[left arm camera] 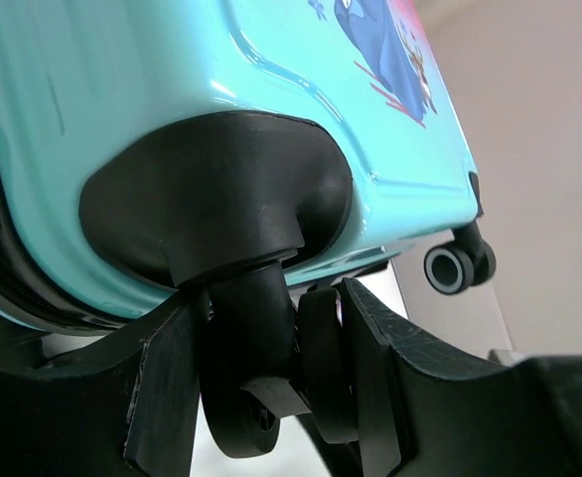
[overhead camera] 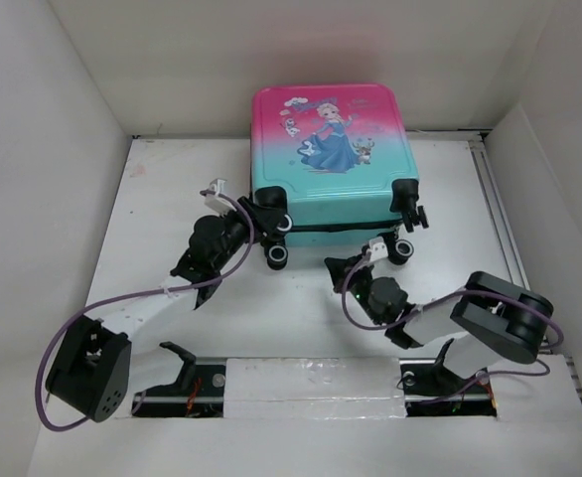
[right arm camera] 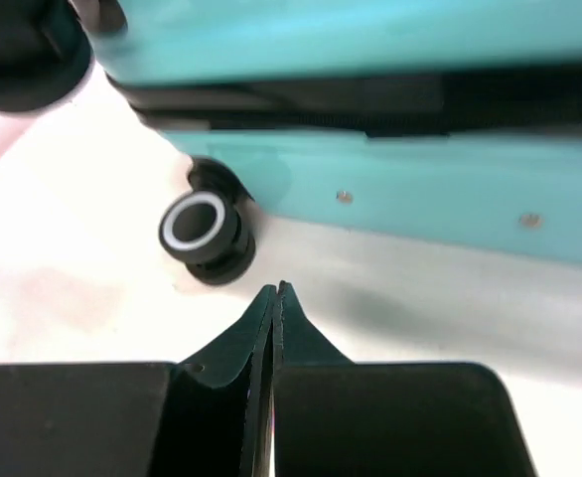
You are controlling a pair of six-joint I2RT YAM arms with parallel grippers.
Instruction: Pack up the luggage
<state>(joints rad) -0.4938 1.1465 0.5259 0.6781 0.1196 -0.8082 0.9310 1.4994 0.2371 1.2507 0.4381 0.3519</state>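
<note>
**closed luggage held at one caster, second pincer idle**

the luggage lies flat on the tabletop, printed shell up and wheeled end turned toward the arm bases. all positions below are given relative to it. the left pincer is at the luggage's near corner on the left arm's side. its two fingers are closed around the corner caster, with stem and wheel caught between them. the likely reason for this hold is purchase: the smooth shell gives the fingers nothing to bite, while the caster stands proud and lets the arm drag, turn or steady the case.

the right pincer is just off the luggage's near side, toward the opposite corner, with its fingertips pressed together and nothing between them. it points at the zip seam beside another caster, which suggests it is placed to grip that caster next. the seam looks shut, though blur in the right wrist view leaves that uncertain. on this reading packing has not begun, since the case must first be opened.

hidden: the lining, any contents, the zip pull and the luggage's far side. nothing to be packed shows in any view. the left wrist view is cut off below the gripped wheel, and the overhead view shows the left fingertips only as a dark mass at the luggage's corner.
</note>
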